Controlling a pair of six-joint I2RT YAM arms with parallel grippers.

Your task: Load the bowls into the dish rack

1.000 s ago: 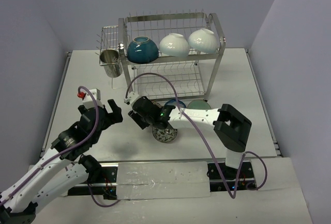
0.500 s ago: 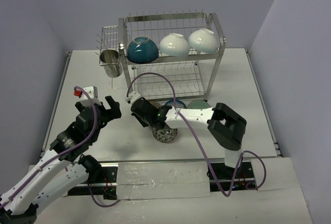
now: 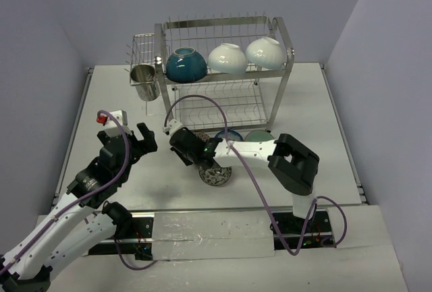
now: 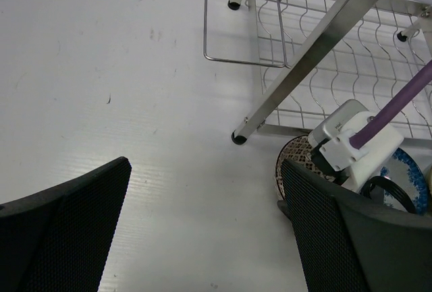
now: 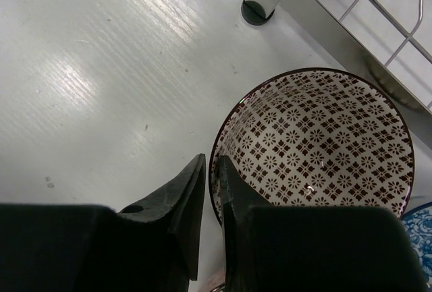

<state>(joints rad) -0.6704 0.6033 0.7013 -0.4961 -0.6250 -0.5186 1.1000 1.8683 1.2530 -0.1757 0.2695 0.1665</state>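
Note:
The dish rack (image 3: pixel 270 29) stands at the back with a teal bowl (image 3: pixel 185 65) and two white bowls (image 3: pixel 227 58) (image 3: pixel 265 52) on its upper tier. My right gripper (image 5: pixel 210 164) is closing on the near rim of a red-patterned bowl (image 5: pixel 317 137), one finger inside and one outside, by the rack's front left leg (image 5: pixel 260 2). In the top view this gripper (image 3: pixel 191 154) hides most of that bowl. A blue-white bowl (image 3: pixel 228 134) and a pale green bowl (image 3: pixel 256 135) sit beside it. My left gripper (image 3: pixel 145 140) is open and empty, to the left.
A dark patterned bowl (image 3: pixel 216 176) sits on the table just in front of my right arm. A steel cup (image 3: pixel 143 76) stands in the small side basket (image 3: pixel 142 42) on the rack's left. The rack's leg (image 4: pixel 237 137) shows in the left wrist view.
My right gripper has shifted slightly down and its elbow has drawn left. My left gripper has moved a little back and left, still open.

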